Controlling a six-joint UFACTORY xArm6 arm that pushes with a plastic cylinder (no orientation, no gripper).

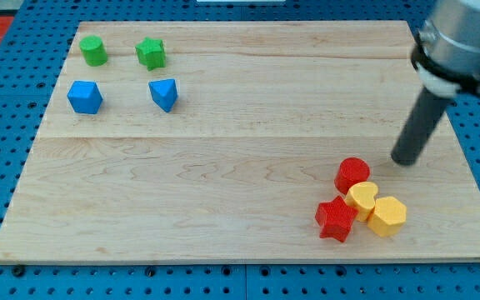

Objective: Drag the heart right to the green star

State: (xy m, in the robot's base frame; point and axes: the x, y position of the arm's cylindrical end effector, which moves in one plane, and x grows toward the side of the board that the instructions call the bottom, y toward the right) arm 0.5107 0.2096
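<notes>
Camera view: my tip (406,161) near yellow heart (362,199) (green star (151,52) well apart).

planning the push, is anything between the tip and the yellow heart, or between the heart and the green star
My tip sits up-right of the yellow heart, with nothing between them. From the heart toward the green star, the red cylinder and red star crowd the start; the blue block lies near the end.

A single camera looks down at a slant from the near edge, taking in the whole wooden board (223,192).
</notes>
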